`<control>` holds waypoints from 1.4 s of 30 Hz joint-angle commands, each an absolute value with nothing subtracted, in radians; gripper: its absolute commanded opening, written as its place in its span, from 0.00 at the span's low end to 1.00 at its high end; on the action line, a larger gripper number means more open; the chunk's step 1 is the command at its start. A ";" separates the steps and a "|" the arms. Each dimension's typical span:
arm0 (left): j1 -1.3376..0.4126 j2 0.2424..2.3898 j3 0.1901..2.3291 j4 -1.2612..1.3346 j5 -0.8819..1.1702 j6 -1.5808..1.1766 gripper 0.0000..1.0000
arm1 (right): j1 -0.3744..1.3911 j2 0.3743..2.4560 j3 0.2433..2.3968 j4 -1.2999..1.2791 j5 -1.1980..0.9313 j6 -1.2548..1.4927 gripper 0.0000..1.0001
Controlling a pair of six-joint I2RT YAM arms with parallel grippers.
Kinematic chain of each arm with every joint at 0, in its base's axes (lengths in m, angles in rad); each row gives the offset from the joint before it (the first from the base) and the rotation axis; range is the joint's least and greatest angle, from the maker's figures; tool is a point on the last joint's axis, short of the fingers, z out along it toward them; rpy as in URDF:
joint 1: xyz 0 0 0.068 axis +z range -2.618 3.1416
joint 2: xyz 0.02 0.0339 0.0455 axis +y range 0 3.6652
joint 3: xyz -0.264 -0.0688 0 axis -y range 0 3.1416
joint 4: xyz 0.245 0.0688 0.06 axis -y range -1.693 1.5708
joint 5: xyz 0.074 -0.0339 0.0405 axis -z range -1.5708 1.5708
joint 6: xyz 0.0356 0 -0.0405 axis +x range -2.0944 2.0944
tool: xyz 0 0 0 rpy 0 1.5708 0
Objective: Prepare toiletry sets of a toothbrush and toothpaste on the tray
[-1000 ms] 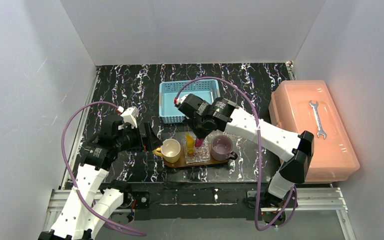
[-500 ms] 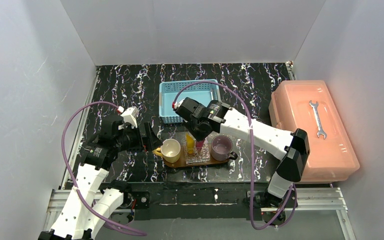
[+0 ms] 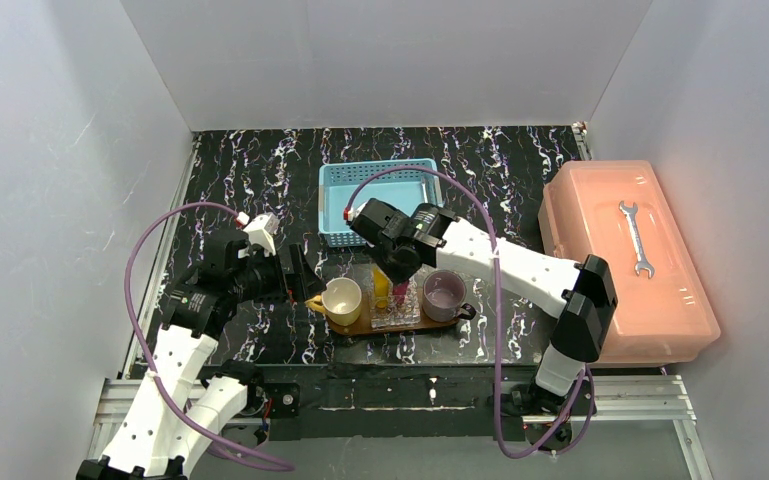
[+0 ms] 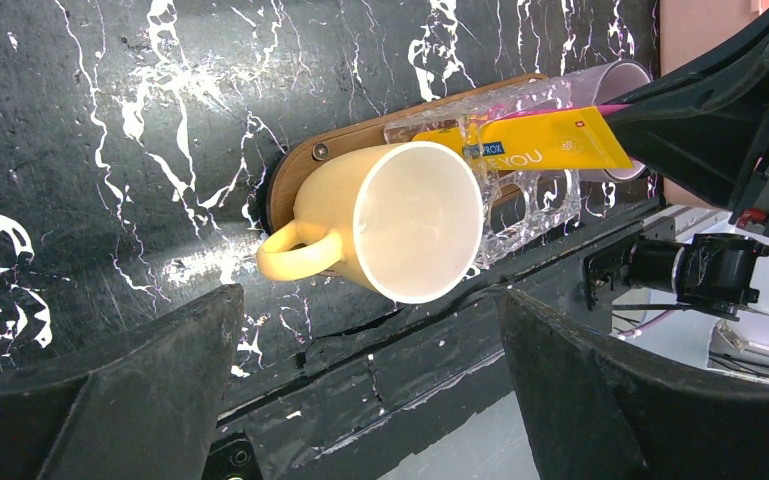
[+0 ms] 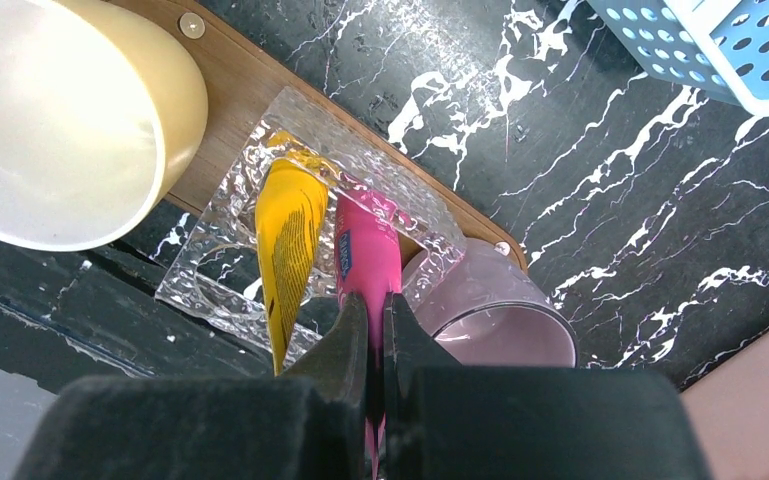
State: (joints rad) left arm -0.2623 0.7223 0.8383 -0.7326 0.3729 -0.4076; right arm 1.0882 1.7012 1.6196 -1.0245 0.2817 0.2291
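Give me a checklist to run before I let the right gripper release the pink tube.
1. Grip of the right gripper on the pink toothpaste: ok, shut on the tube's upper end.
2. Tube's lower end inside the clear cup: ok, it appears to sit within the rim, beside the yellow toothpaste.
3. One tube per cup: not ok, both tubes are at the clear cup, while the yellow mug and purple cup look empty.
4. Position of the left gripper: ok, open and apart from the mug.
5. Location of the toothbrushes: cannot tell, none visible.
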 commanded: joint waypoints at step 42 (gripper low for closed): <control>-0.262 0.736 0.824 -0.723 0.369 -0.394 0.98 | 1.024 1.677 1.857 -1.015 0.411 0.168 0.52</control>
